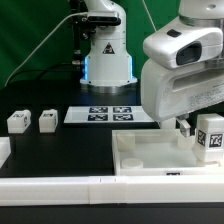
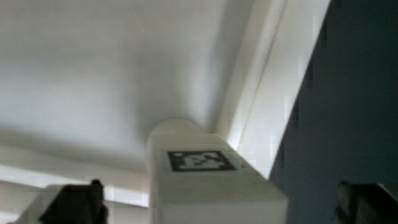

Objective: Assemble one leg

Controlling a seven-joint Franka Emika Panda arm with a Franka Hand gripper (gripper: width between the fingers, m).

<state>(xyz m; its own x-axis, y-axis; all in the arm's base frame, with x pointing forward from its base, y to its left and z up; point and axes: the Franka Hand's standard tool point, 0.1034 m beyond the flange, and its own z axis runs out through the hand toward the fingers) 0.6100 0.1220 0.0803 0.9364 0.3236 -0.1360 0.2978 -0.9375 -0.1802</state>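
Note:
A leg (image 1: 212,133), a small white block with a black-and-white tag, stands upright at the near right corner of the large white tray piece (image 1: 150,160). My gripper (image 1: 196,130) hangs right at it. In the wrist view the leg (image 2: 199,165) sits between my two dark fingers (image 2: 75,205), with a gap on each side. The gripper (image 2: 217,207) is open and touches nothing. The tray's raised rim (image 2: 267,70) runs alongside the leg. Two more legs (image 1: 18,122) (image 1: 47,121) stand on the black table at the exterior view's left.
The marker board (image 1: 108,113) lies at the back middle, in front of the robot base (image 1: 105,55). A long white bar (image 1: 60,190) lies along the front edge. Another white piece (image 1: 3,150) shows at the exterior view's left edge.

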